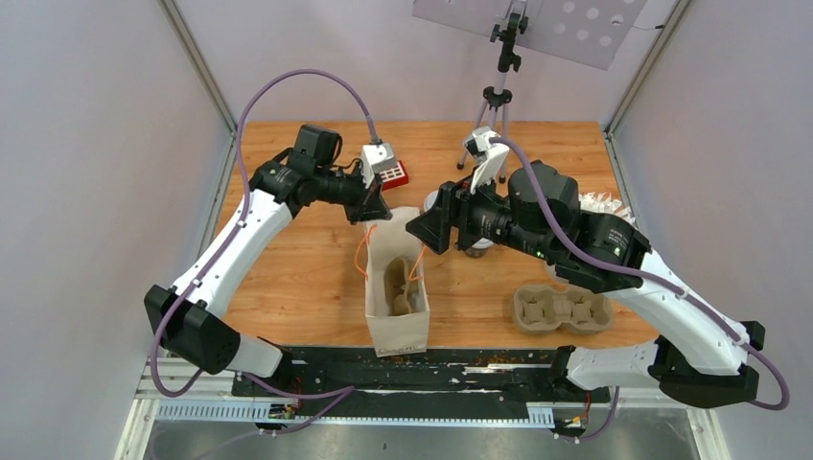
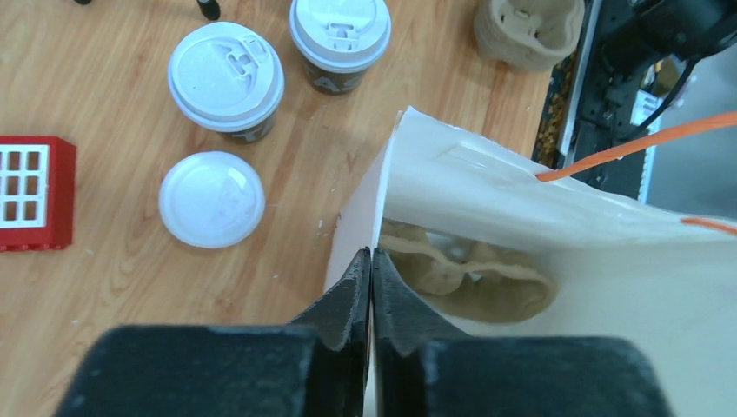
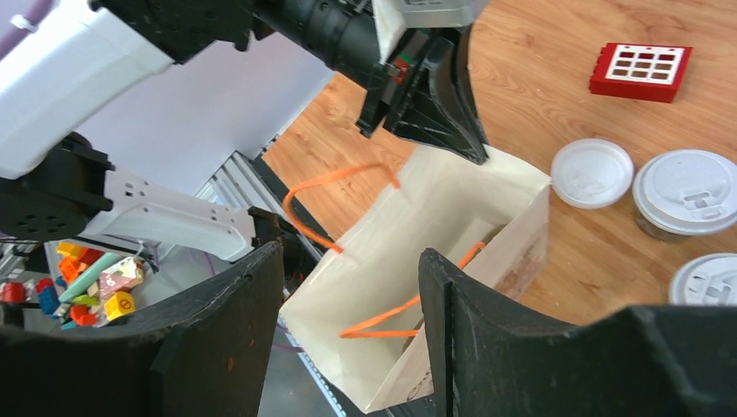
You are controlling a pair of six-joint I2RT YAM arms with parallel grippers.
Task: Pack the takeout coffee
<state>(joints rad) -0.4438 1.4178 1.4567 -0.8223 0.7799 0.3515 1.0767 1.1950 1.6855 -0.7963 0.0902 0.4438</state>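
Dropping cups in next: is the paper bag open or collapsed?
Open and upright: the left gripper pinches the paper bag rim, and a cardboard tray shows inside.

Cams: one overhead, two wrist.
Overhead looks down from behind; close wrist cams share paper bag (image 2: 487,191), coffee cups (image 2: 226,78).

You see a matt, grained wooden tabletop (image 2: 104,330). The bag (image 2: 521,200) is smooth, matt pale paper. The cups (image 2: 226,78) are dark paper under smooth white plastic lids (image 2: 339,30), the tray (image 1: 561,309) rough moulded pulp, the block (image 2: 35,191) glossy red plastic, the left tool (image 2: 371,265) matt black.
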